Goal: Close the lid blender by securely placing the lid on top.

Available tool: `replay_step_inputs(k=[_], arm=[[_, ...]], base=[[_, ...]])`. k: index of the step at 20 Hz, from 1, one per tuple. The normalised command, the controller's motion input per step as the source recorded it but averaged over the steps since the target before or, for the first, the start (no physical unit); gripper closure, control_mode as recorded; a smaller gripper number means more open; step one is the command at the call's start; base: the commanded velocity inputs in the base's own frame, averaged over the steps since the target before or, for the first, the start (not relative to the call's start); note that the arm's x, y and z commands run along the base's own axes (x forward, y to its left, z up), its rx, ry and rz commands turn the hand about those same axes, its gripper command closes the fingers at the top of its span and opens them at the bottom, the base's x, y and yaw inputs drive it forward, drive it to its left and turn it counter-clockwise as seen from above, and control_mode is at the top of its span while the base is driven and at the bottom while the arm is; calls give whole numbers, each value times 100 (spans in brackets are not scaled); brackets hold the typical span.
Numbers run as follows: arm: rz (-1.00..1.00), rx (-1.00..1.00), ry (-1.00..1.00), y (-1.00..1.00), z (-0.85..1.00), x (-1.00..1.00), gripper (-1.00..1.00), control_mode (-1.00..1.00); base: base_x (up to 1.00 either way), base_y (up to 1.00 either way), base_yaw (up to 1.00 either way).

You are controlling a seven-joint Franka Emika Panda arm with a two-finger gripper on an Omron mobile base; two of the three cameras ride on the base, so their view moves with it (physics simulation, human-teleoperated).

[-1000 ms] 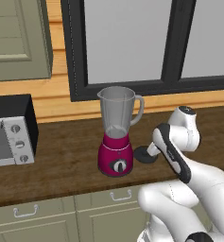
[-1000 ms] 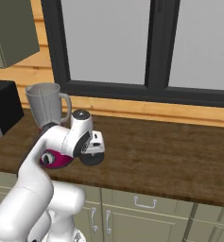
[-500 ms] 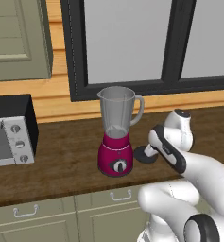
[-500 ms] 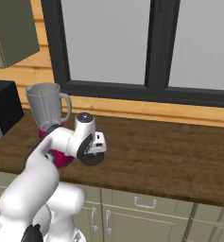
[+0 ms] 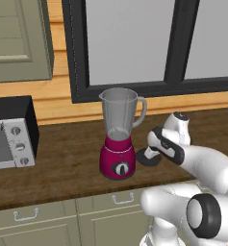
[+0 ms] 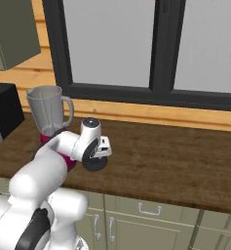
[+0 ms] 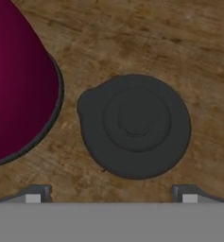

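Left base view: blender (image 5: 119, 139) stands mid tabletop (image 5: 62, 163), jar mouth uncovered. Lid (image 5: 147, 157) lies flat on tabletop just beside blender base, toward front edge, partly hidden by arm. Toaster oven (image 5: 9, 134) at left end.

Right base view: claw (image 6: 103, 148) hangs over lid (image 6: 95, 163).

Hand view: lid (image 7: 134, 125) flat on wood, near magenta base (image 7: 19, 85), not touching. Claw spread wide, holding nothing, fingertips (image 7: 34, 194) apart either side of lid.

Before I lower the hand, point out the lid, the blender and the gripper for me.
lid (image 7: 134, 126), hand view, on its raised centre.
blender (image 5: 118, 160), left base view, on the magenta base above the dial.
gripper (image 7: 111, 194), hand view, midway between the two fingertips.
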Motion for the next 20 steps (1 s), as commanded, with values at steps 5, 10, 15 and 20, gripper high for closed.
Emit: replay_step_inputs(k=[5, 10, 15, 20], arm=[[3, 0, 0, 0, -18, 24, -100, -100], [4, 0, 0, 0, -19, 21, -100, -100], [4, 0, 0, 0, -24, 18, -100, -100], [4, 0, 0, 0, -25, 17, -100, -100]], base=[[0, 0, 0], [0, 0, 0], [0, 0, 0], [0, 0, 0]])
